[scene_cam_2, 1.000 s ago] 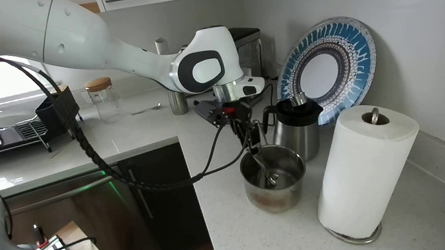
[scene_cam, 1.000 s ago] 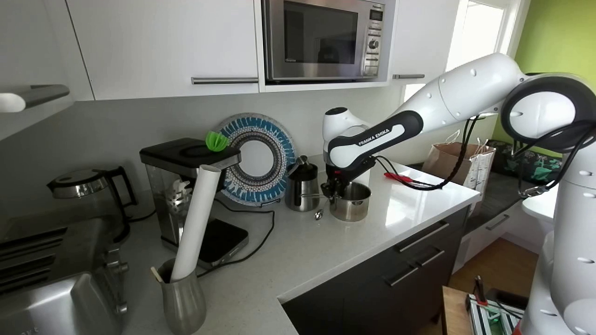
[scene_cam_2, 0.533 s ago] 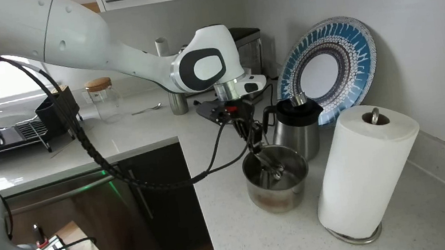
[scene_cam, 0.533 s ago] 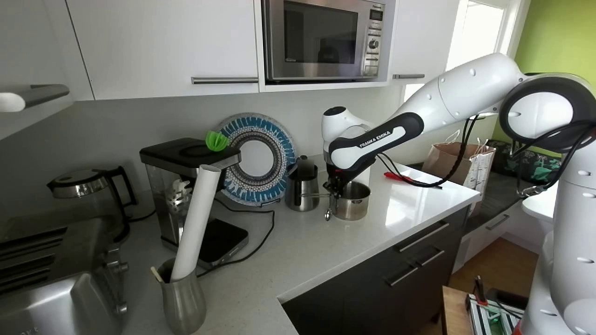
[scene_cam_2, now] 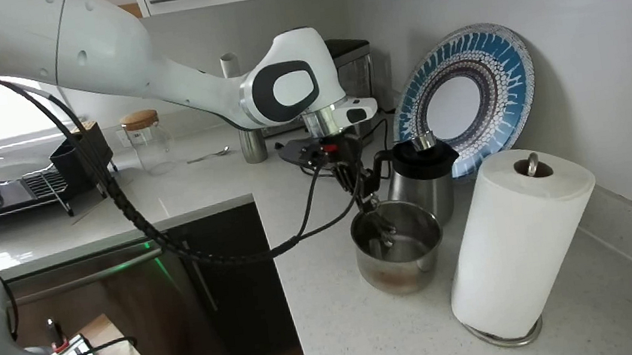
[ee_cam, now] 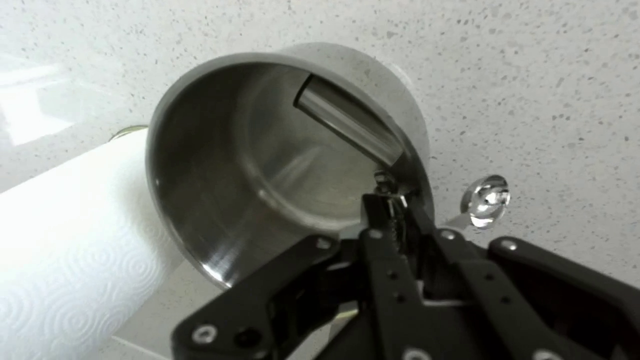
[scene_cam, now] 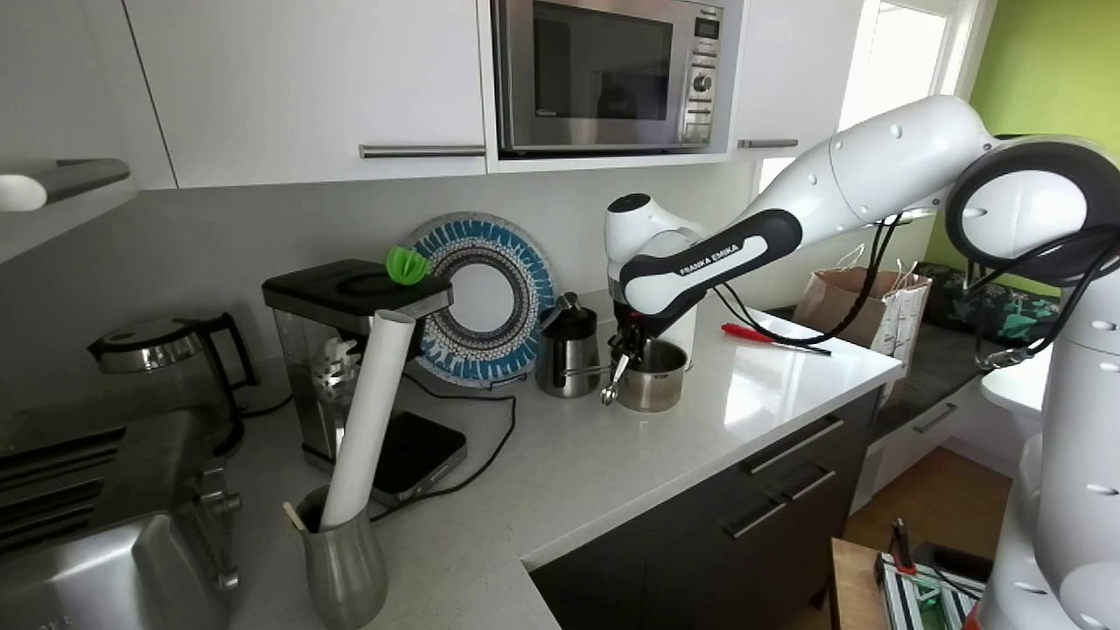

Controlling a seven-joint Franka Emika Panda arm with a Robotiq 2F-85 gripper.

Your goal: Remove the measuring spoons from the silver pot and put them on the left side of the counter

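The silver pot stands on the pale counter (scene_cam: 481, 525) and shows in both exterior views (scene_cam: 652, 391) (scene_cam_2: 403, 272). My gripper is at the pot's rim in both exterior views (scene_cam: 626, 348) (scene_cam_2: 365, 201) and in the wrist view (ee_cam: 392, 200). Its fingertips are close together on the measuring spoons. One shiny spoon bowl hangs outside the pot wall in the wrist view (ee_cam: 487, 200) and in an exterior view (scene_cam: 609, 394). Other spoons reach down inside the pot in an exterior view (scene_cam_2: 384, 230). The handles between the fingers are mostly hidden.
A steel carafe (scene_cam_2: 422, 185) stands close behind the pot. A paper towel roll (scene_cam_2: 518, 249) stands beside it. A round blue plate (scene_cam: 481, 297) leans on the wall. A coffee grinder (scene_cam: 350, 297), a steel vase with a white tube (scene_cam: 346, 560) and a toaster (scene_cam: 96, 525) stand farther along.
My gripper has risen slightly, with the spoons in it. The outer spoon has swung and tilted. The pot has shifted a little along with the gripper, toward the carafe.
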